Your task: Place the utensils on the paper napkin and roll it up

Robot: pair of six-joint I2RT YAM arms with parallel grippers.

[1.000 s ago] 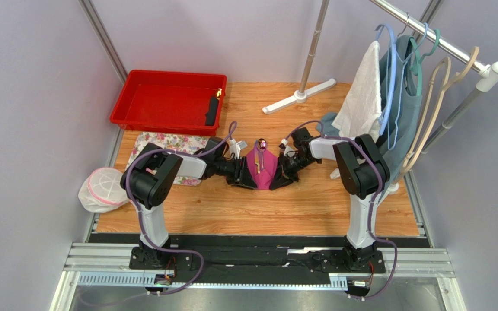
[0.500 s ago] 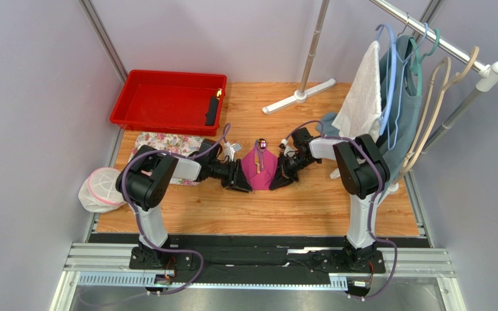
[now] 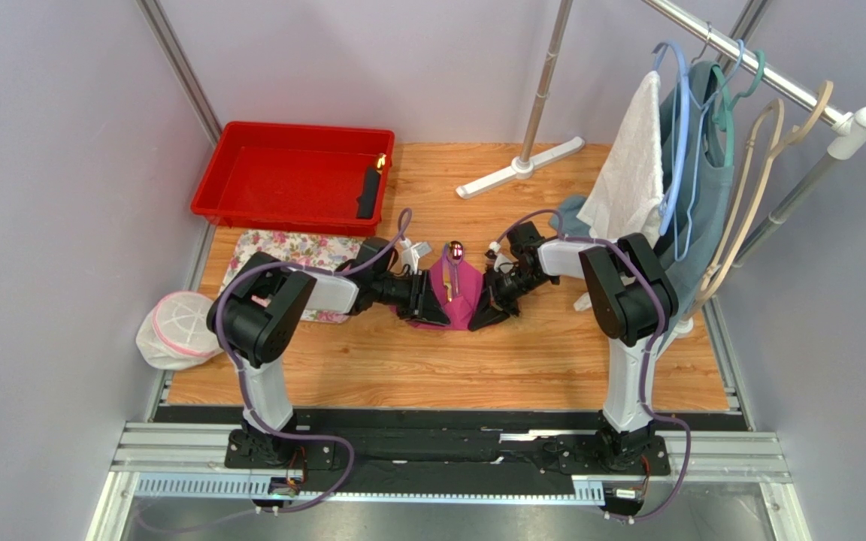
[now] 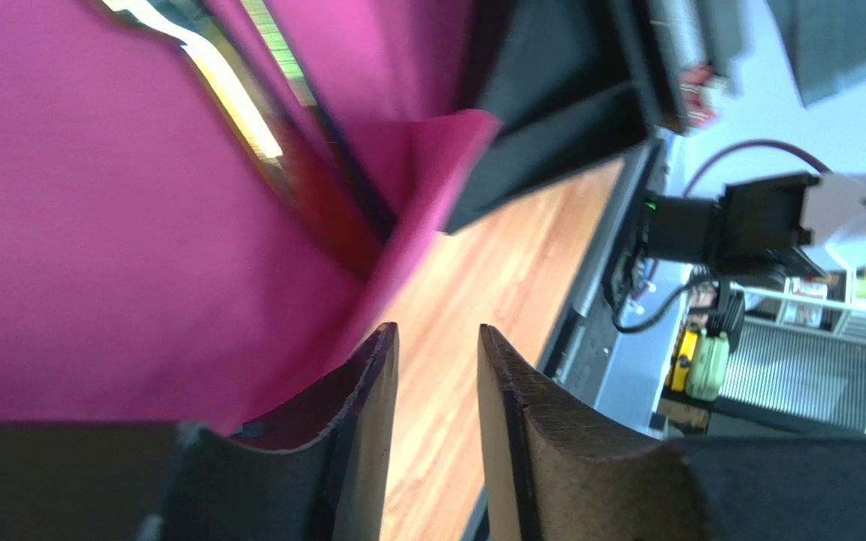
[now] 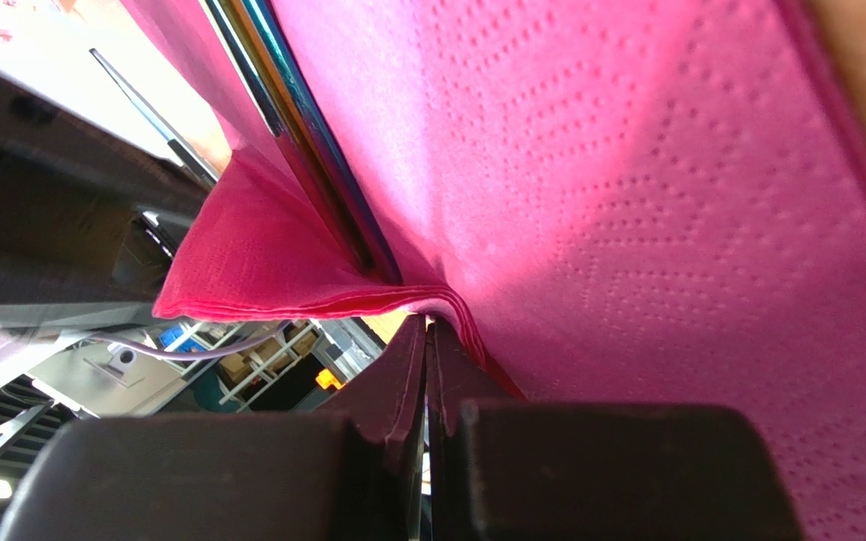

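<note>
napkin (image 3: 457, 295): magenta sheet mid-table (image 3: 460, 361), between the two grippers; near edge raised at the utensils' near ends
utensils (image 3: 447, 289): lie lengthwise on the napkin; a spoon bowl sticks out past the far edge
left gripper (image 4: 438, 338): jaws parted; bare wood shows through the gap, nothing between; napkin edge brushes the outside of one finger
right gripper (image 5: 426, 333): jaws clenched; folded napkin edge looks pinched at the tips, view too close to be sure
other: red tray (image 3: 291, 180) far left; flowered cloth (image 3: 291, 245) near it
</note>
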